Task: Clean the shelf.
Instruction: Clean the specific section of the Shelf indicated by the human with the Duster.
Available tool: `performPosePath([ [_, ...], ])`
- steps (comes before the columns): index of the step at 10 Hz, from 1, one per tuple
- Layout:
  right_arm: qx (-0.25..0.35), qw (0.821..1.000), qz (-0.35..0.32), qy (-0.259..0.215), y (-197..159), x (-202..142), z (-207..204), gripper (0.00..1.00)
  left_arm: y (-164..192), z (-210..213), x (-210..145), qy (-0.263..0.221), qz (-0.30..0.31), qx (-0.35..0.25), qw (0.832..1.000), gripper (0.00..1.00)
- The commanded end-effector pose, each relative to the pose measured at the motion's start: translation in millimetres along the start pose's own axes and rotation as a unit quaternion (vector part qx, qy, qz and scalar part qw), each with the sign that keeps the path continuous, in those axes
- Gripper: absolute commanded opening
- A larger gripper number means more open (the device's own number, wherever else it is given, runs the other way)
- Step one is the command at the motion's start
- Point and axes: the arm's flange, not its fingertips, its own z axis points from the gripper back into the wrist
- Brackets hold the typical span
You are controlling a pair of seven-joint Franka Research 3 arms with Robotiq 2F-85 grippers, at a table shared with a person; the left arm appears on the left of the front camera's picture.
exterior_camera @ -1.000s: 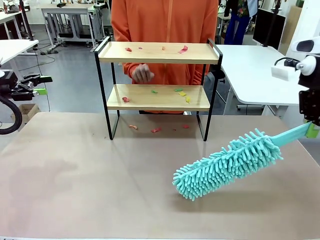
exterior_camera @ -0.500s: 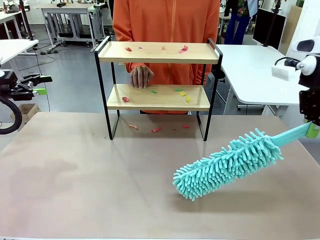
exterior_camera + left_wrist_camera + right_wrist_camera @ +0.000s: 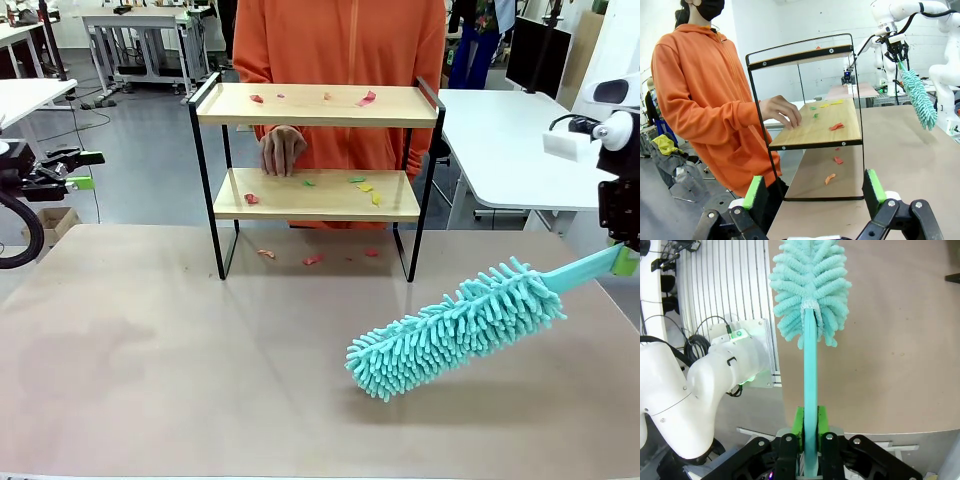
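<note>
The shelf [image 3: 300,107] stands at the far side of the table [image 3: 150,350], in front of a person whose hand [image 3: 283,150] seems to rest on the lower board. Cleaning looks unstarted: scraps [image 3: 367,98] litter both boards and the table beneath. The right gripper [image 3: 809,427] is clamped on the duster [image 3: 455,325], well apart from the shelf. The left gripper [image 3: 814,192] gapes wide, empty.

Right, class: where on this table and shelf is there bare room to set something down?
The table is bare left of the duster, from its near edge up to the shelf. Crowded: scraps litter both boards and the table beneath; the person's hand is at the lower board's far edge.
</note>
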Motion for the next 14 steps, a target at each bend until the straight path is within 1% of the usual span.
performPosePath([
  [1, -0.002, 1.0, 0.011, 0.003, 3.0, -4.1, -0.6, 0.13, -1.6, 1.0, 3.0, 0.002, -0.005, -0.002, 1.0, 1.0],
  [4, -0.002, 1.0, 0.011, 0.003, 3.0, -4.1, -0.6, 0.13, -1.6, 1.0, 3.0, 0.002, -0.005, -0.002, 1.0, 1.0],
  [5, 0.0, 1.0, 0.0, 0.0, 0.0, 0.0, 0.0, 0.13, -1.6, 1.0, 3.0, 0.002, -0.005, -0.002, 1.0, 1.0],
  [6, 0.002, 0.998, -0.047, -0.051, 2.8, 14.4, 13.9, 0.13, -1.6, 1.0, 3.0, 0.002, -0.005, -0.002, 1.0, 1.0],
  [7, -0.011, 0.993, -0.07, -0.091, 10.4, 31.3, 28.5, 0.13, -1.6, 1.0, 3.0, 0.002, -0.005, -0.002, 1.0, 1.0],
  [8, -0.019, 0.986, -0.1, -0.134, 20.1, 47.8, 42.0, 0.13, -1.6, 1.0, 3.0, 0.002, -0.005, -0.002, 1.0, 1.0],
  [9, -0.026, 0.974, -0.129, -0.187, 25.5, 64.8, 52.0, 0.13, -1.6, 1.0, 3.0, 0.002, -0.005, -0.002, 1.0, 1.0],
  [10, -0.015, 0.963, -0.158, -0.217, 28.3, 82.3, 56.9, 0.13, -1.6, 1.0, 3.0, 0.002, -0.005, -0.002, 1.0, 1.0],
  [11, -0.006, 0.953, -0.192, -0.233, 32.1, 103.8, 59.4, 0.13, -1.6, 1.0, 3.0, 0.002, -0.005, -0.002, 1.0, 1.0],
  [12, -0.012, 0.941, -0.24, -0.237, 38.5, 128.8, 60.3, 0.13, -1.6, 1.0, 3.0, 0.002, -0.005, -0.002, 1.0, 1.0],
  [13, -0.032, 0.926, -0.29, -0.241, 46.0, 154.9, 58.2, 0.13, -1.6, 1.0, 3.0, 0.002, -0.005, -0.002, 1.0, 1.0],
  [14, -0.042, 0.912, -0.323, -0.251, 61.8, 173.5, 59.5, 0.13, -1.6, 1.0, 3.0, 0.002, -0.005, -0.002, 1.0, 1.0],
])
